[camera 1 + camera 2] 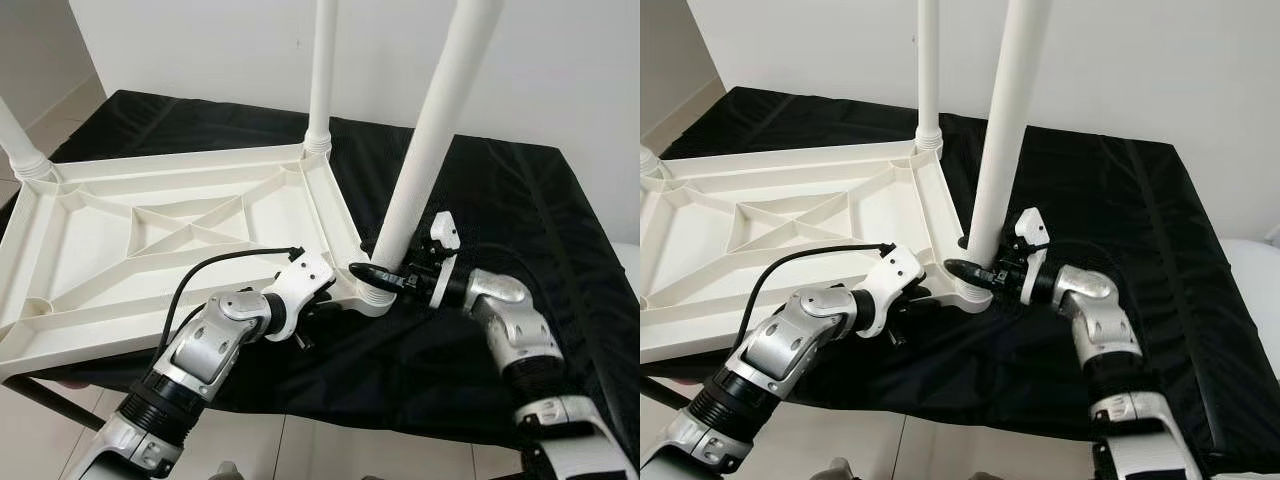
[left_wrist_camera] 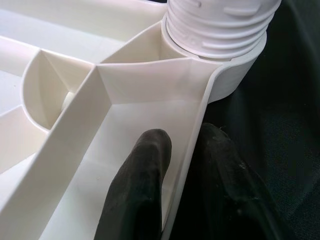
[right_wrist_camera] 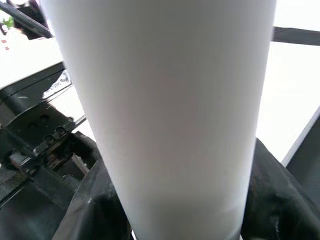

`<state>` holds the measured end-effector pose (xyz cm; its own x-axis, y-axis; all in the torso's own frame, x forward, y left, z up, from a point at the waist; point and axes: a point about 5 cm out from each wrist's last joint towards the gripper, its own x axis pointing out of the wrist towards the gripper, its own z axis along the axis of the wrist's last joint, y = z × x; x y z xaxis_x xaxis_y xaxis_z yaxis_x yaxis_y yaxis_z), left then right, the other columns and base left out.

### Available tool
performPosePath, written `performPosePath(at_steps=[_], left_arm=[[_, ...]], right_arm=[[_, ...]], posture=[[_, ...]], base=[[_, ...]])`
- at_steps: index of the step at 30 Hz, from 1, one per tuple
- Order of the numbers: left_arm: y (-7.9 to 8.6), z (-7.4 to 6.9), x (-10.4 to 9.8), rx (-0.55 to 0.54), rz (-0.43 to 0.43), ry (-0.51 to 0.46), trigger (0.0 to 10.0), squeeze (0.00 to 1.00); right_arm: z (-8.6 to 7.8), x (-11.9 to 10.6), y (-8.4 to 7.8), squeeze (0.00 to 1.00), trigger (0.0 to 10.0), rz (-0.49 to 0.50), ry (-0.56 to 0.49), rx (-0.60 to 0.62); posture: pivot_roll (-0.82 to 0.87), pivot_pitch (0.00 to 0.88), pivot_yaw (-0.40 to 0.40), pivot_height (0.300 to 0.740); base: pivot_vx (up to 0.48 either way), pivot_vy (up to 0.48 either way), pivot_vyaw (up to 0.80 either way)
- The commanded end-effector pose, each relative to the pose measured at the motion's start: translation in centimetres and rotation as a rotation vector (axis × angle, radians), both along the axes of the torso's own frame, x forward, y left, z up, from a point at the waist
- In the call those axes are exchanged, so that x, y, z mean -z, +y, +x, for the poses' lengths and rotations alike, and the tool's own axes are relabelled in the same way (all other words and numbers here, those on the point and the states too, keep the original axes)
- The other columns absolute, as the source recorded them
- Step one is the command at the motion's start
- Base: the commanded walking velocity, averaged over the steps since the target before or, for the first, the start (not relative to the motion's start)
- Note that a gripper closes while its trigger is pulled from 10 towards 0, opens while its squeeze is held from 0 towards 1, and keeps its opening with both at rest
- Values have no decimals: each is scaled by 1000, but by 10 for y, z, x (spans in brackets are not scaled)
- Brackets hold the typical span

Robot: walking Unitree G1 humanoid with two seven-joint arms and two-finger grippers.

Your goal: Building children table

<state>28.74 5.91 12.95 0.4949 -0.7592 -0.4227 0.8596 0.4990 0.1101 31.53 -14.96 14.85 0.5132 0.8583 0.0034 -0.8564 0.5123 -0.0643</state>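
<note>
Tabletop lain upside down on black-covered worktop so leg sockets face up | left pincer clamped narrow over near-right rim, one finger inside, one outside, to steady it | right pincer closed round base of near-right leg, judged for screwing into corner socket | far leg upright.
</note>
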Motion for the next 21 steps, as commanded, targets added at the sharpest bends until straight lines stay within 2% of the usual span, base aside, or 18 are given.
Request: performPosePath(at_steps=[1, 7, 8, 13, 18, 19, 21], left_arm=[[-3, -1, -4, 7, -17, -15, 10000, 0], [-4, -2, -3, 10, -18, -14, 10000, 0], [-5, -2, -3, 13, -19, -13, 10000, 0], [-6, -2, -3, 14, -20, -12, 10000, 0], [-6, -2, -3, 14, -20, -13, 10000, 0], [-6, -2, -3, 14, -20, -13, 10000, 0], [-6, -3, -2, 14, -20, -12, 10000, 0]], right_arm=[[-4, -3, 12, 0, 0, 54, -3, -26], [-3, -3, 16, 0, 0, 69, -5, 110], [-3, -4, 18, 0, 0, 68, -11, 180], [-3, -4, 20, 0, 0, 69, -11, 207], [2, 3, 23, 0, 0, 79, 72, 411], [2, 3, 23, 0, 0, 79, 72, 411], [3, 5, 25, 0, 0, 70, 73, 488]], posture=[[17, 16, -27, 740], [11, 13, -29, 740], [12, 10, -31, 740], [12, 10, -31, 740], [16, 1, -33, 740], [16, 1, -33, 740], [19, 0, -35, 740]], base=[[0, 0, 0], [0, 0, 0], [0, 0, 0], [0, 0, 0], [0, 0, 0], [0, 0, 0], [0, 0, 0]])
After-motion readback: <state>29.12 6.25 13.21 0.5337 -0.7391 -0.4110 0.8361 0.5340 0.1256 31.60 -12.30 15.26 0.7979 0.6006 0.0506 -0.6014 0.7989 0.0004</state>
